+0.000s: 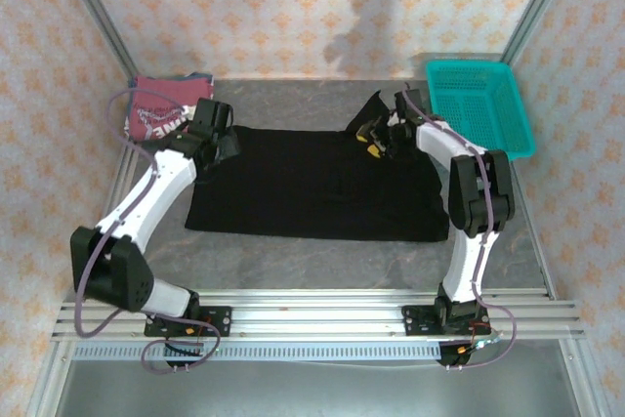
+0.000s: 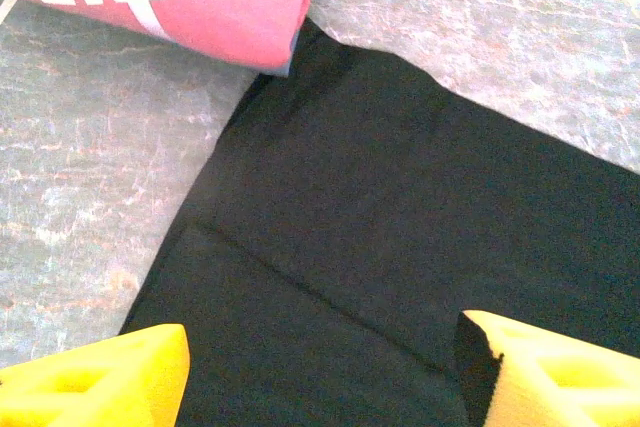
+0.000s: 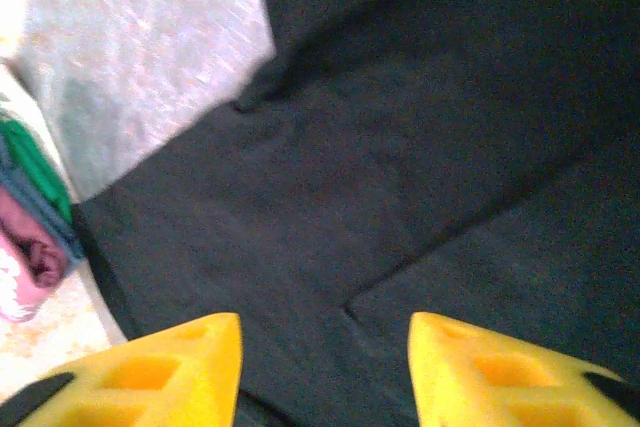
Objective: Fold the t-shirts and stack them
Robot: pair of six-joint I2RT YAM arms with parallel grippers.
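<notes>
The black shirt (image 1: 312, 192) lies spread flat across the middle of the table (image 1: 293, 261), the folded red shirt (image 1: 156, 114) at its far left corner. The left gripper (image 2: 320, 377) hangs over its left end, jaws wide and empty; the right gripper (image 3: 325, 367) hovers over the right end, jaws parted, holding nothing.

Soft matt cloth for the black t-shirt (image 1: 312, 187), same for the red t-shirt (image 1: 156, 116) plus flat white print. Smooth mottled stone-look tabletop (image 1: 322, 261), teal plastic mesh basket (image 1: 474, 66), brushed metal rails (image 1: 322, 314).

White arms (image 1: 156, 187) with black joints, seemingly purple cables (image 1: 117, 109), yellow gripper fingertips (image 2: 90, 377)
</notes>
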